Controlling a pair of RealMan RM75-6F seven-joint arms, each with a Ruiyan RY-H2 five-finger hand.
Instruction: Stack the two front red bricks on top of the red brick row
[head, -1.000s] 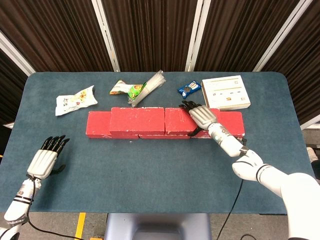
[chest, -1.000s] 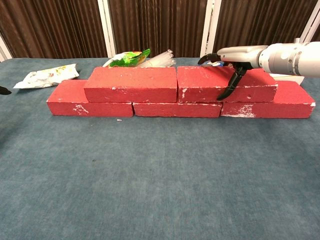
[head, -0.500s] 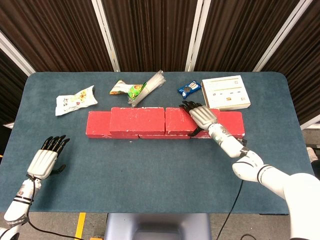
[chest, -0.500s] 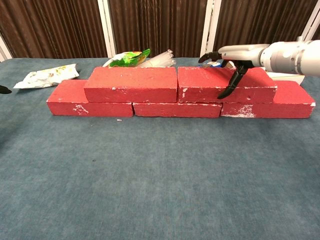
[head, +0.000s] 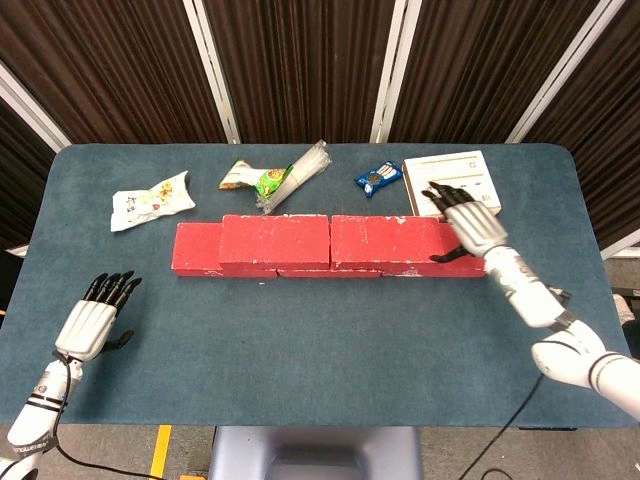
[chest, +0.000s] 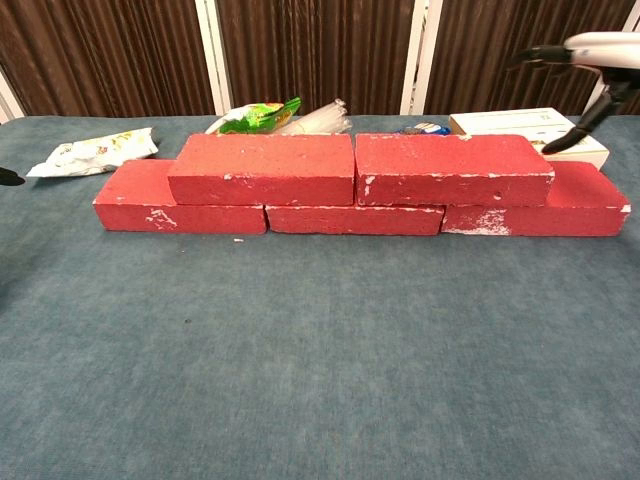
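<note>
— Any writing you can read on the packets?

— None. The white box (head: 452, 184) carries print, and so do the blue packet (head: 378, 177), the green snack bag (head: 254, 179) and the white wrapper (head: 150, 200), but it is all too small for me to make out.

— What has changed since a second ago?

— My right hand (head: 466, 225) was lying on the right upper brick (chest: 452, 169) with the thumb hooked down its front face. It has now come off and up to the right, and hangs over the right end of the bottom row (chest: 350, 216), fingers spread, holding nothing. The chest view shows it clear above the bricks. My left hand (head: 92, 316) has not moved: it rests near the table's (head: 320, 350) front left edge, fingers apart, nothing in it.

— Count the bricks for me.

— Five. Three lie end to end in the bottom row. Two sit on top: the left upper brick (chest: 261, 169) and the right one, touching end to end, each bridging a joint below. Behind them I count four other things, plus a clear plastic sleeve (head: 300, 174) beside the green bag.
</note>
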